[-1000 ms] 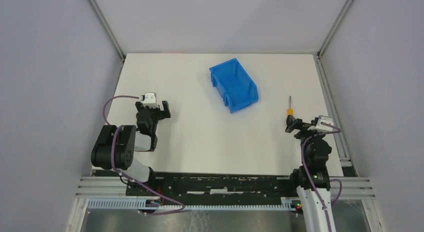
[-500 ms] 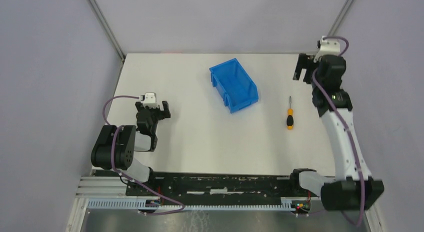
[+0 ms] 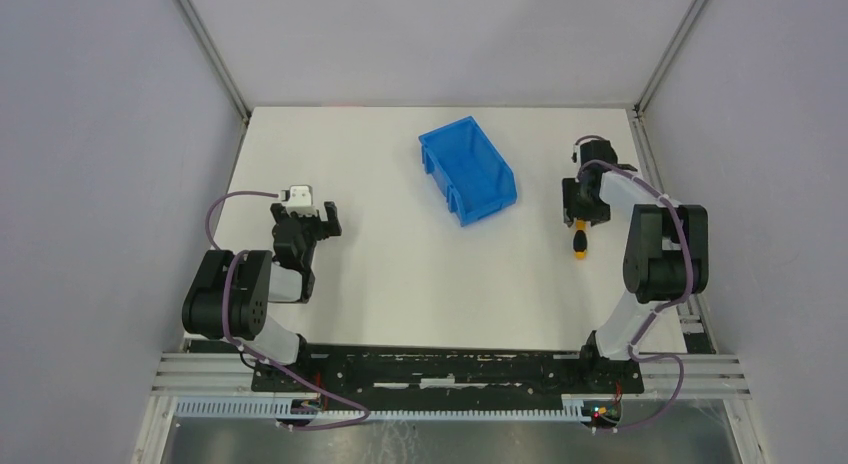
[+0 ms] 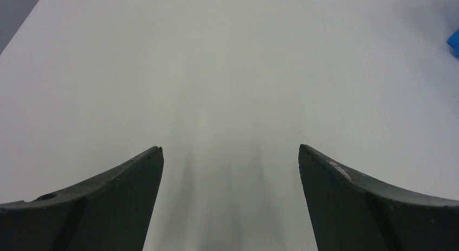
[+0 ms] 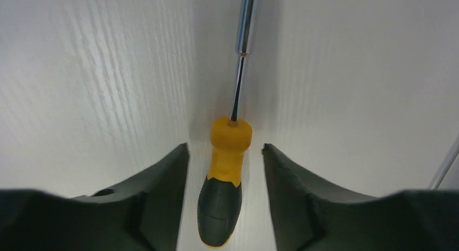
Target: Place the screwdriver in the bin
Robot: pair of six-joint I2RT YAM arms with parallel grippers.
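The screwdriver lies on the white table right of the bin, its orange-and-black handle toward me. My right gripper is down over it. In the right wrist view the handle lies between the fingers of my right gripper, with a gap of table on each side; the jaws are open and touch nothing. The grey shaft runs away from the gripper. The blue bin stands empty at the back centre. My left gripper rests open at the left, nothing between its fingers.
Metal frame posts rise at the table's back corners, and grey walls close both sides. A rail runs along the right edge near my right arm. A blue corner of the bin shows in the left wrist view.
My right arm swung from the back right corner down onto the screwdriver, and its jaws are still open around the handle. The screwdriver, the bin and the left arm have not moved.
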